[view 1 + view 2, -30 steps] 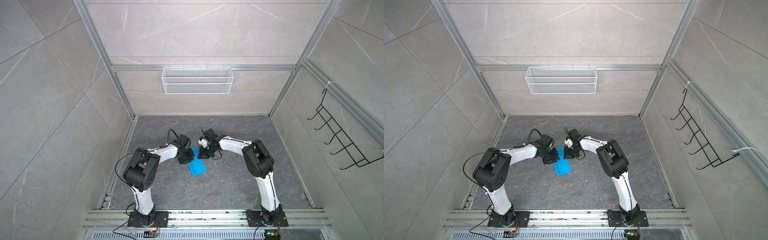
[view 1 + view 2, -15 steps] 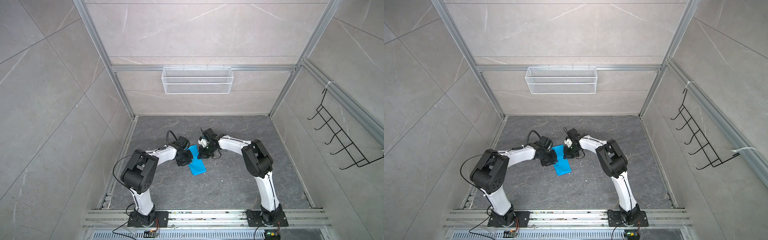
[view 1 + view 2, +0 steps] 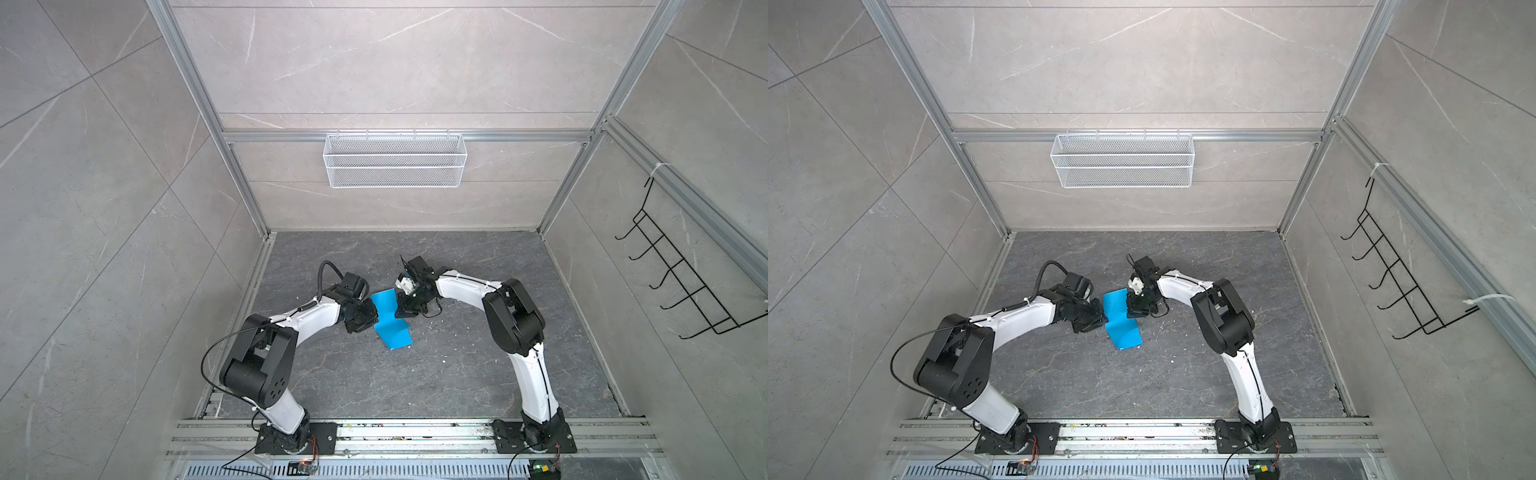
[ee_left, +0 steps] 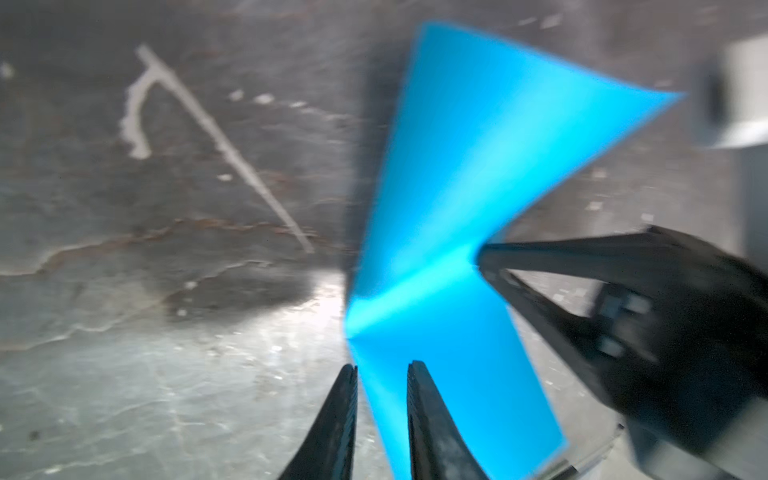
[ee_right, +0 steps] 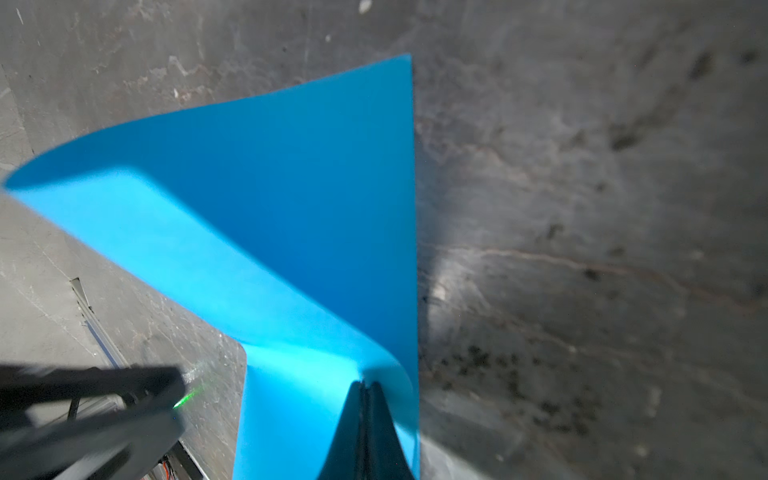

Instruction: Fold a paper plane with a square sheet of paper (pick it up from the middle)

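Note:
The square sheet of paper (image 3: 390, 322) (image 3: 1121, 322) is bright blue and sits bent at mid-floor, its far part lifted and its near part resting on the floor. My right gripper (image 3: 401, 311) (image 3: 1132, 312) (image 5: 365, 384) is shut on the sheet's right edge, where the paper (image 5: 291, 216) curls up round the fingertips. My left gripper (image 3: 372, 320) (image 3: 1103, 319) (image 4: 382, 372) stands at the sheet's left edge. Its fingers show a narrow gap, and the edge of the paper (image 4: 465, 199) runs through it. No paper plane shape shows.
A white wire basket (image 3: 395, 160) hangs on the back wall and a black hook rack (image 3: 685, 286) on the right wall. Aluminium rails (image 3: 415, 432) carry both arm bases at the front. White specks dot the dark stone floor (image 3: 457, 374).
My left gripper has shifted a little up and to the left. The right gripper keeps its pinch and has barely moved.

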You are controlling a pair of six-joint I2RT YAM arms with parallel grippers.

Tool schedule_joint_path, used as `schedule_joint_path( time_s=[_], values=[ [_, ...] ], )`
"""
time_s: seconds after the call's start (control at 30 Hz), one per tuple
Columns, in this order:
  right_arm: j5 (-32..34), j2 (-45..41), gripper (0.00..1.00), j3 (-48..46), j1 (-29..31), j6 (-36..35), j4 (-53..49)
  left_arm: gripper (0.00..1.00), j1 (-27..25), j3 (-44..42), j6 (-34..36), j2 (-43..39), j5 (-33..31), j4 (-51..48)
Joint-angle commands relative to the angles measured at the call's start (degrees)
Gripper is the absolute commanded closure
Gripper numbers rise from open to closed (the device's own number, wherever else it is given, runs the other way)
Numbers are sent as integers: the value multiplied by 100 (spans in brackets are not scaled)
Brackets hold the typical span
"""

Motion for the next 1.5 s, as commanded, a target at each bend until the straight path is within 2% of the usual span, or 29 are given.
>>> schedule_joint_path(
  time_s=[0.0, 0.27, 0.43, 0.87, 1.03, 1.23, 1.33, 1.47],
  values=[
    [597, 492, 94, -120, 41, -29, -504, 74, -114, -115, -293, -81, 469, 658],
    [575, 495, 94, -109, 41, -46, -548, 76, -214, -132, -481, 483, 524, 607],
    [590, 522, 94, -83, 41, -39, -591, 76, -223, -185, -404, 585, 417, 178],
    [632, 571, 94, -77, 41, -63, -646, 74, -226, -768, -457, 355, 326, -93],
    [641, 572, 94, -81, 41, -54, -647, 74, -224, -606, -278, -169, 156, -458],
    [642, 584, 94, -89, 42, -28, -633, 74, -373, -470, -474, -482, 255, -109],
    [634, 589, 94, -97, 40, -23, -629, 74, -425, -471, -668, -274, 520, 351],
    [643, 589, 94, -97, 40, -19, -646, 74, -540, -368, -669, 24, 538, 337]
  ],
)
